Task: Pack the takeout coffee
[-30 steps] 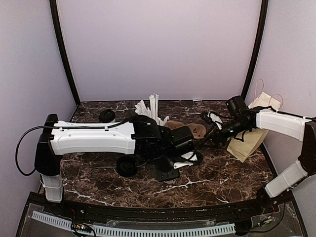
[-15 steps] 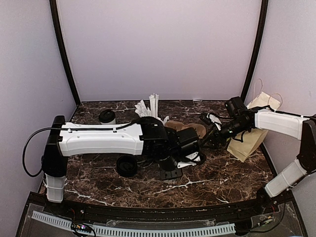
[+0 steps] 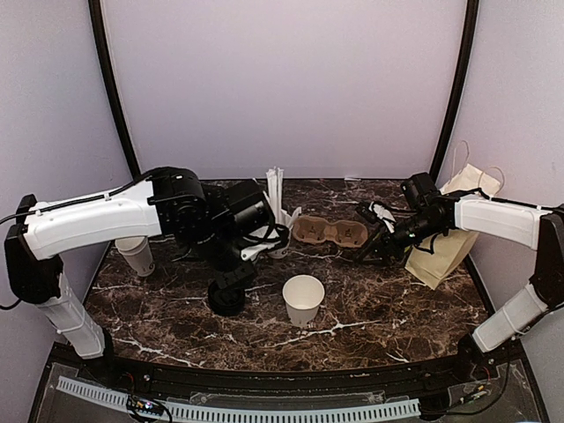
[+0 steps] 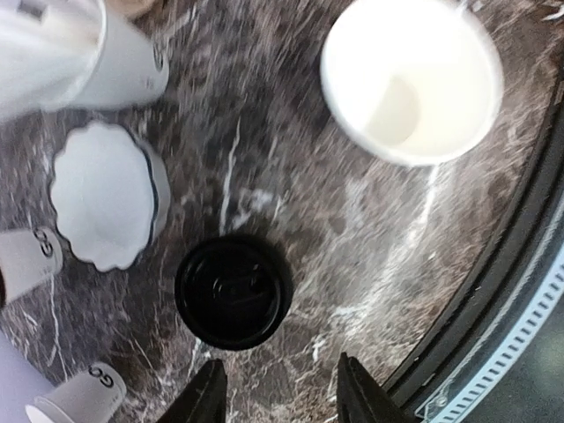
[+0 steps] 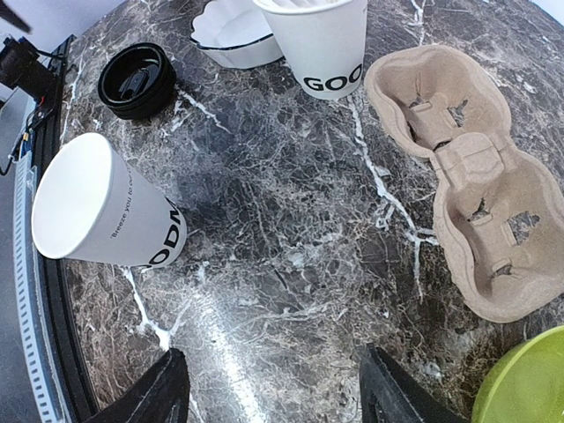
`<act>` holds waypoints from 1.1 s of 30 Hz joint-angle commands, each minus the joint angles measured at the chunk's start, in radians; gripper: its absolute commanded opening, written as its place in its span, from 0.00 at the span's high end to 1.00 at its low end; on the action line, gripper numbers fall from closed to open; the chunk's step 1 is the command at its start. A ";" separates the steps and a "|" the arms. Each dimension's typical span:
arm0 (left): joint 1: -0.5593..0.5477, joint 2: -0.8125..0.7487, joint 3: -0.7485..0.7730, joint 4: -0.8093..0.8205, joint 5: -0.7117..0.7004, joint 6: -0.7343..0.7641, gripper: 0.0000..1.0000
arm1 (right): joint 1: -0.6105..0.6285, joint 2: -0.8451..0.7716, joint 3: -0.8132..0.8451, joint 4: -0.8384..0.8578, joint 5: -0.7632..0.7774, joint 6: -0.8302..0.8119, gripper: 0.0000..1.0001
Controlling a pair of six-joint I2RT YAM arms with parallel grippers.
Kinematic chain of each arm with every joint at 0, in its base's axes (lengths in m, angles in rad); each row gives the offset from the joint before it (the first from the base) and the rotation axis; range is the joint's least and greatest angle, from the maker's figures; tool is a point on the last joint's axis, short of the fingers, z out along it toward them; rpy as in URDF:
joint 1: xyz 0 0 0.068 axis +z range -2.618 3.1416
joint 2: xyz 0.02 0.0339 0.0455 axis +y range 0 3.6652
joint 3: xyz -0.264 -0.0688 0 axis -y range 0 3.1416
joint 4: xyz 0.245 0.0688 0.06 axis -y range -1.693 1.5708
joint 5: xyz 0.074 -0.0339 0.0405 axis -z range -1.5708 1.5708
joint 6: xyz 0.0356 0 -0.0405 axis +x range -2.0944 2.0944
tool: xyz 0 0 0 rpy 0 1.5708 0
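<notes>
One tall white paper cup (image 3: 303, 298) with black lettering stands open, without a lid, at the front middle; it also shows in the left wrist view (image 4: 411, 79) and the right wrist view (image 5: 106, 216). A round black lid (image 3: 226, 298) lies on the table to its left, and shows in both wrist views (image 4: 233, 293) (image 5: 137, 81). Another white lettered cup (image 3: 137, 256) stands at the far left, partly hidden by the left arm. My left gripper (image 3: 231, 280) (image 4: 282, 397) hangs open and empty well above the lid. My right gripper (image 3: 370, 242) (image 5: 282, 392) is open and empty, right of the cup carrier.
A brown pulp cup carrier (image 3: 329, 232) (image 5: 467, 176) lies empty at mid table. A cup of straws (image 3: 276, 198) and a white scalloped bowl (image 4: 106, 205) stand behind the lid. A paper bag (image 3: 449, 238) leans at the right wall. The front rail (image 4: 529, 291) is close.
My left arm has swung back from mid table to the left, uncovering the open cup and the carrier; its gripper is now over the black lid. The right arm has not moved.
</notes>
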State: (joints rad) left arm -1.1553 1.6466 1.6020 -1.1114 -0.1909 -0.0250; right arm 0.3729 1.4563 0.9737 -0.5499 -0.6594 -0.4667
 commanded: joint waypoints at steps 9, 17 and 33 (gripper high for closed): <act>0.067 0.059 -0.237 0.129 0.030 0.099 0.28 | 0.000 -0.004 -0.002 -0.012 -0.019 -0.009 0.34; 0.106 0.146 -0.226 0.139 0.028 0.126 0.43 | -0.001 0.000 -0.002 -0.017 -0.019 -0.011 0.34; 0.146 0.222 -0.236 0.125 0.062 0.127 0.62 | -0.001 0.018 0.000 -0.021 -0.022 -0.019 0.34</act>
State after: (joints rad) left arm -1.0172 1.8744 1.3743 -0.9730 -0.1589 0.0902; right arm 0.3729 1.4590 0.9737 -0.5682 -0.6621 -0.4759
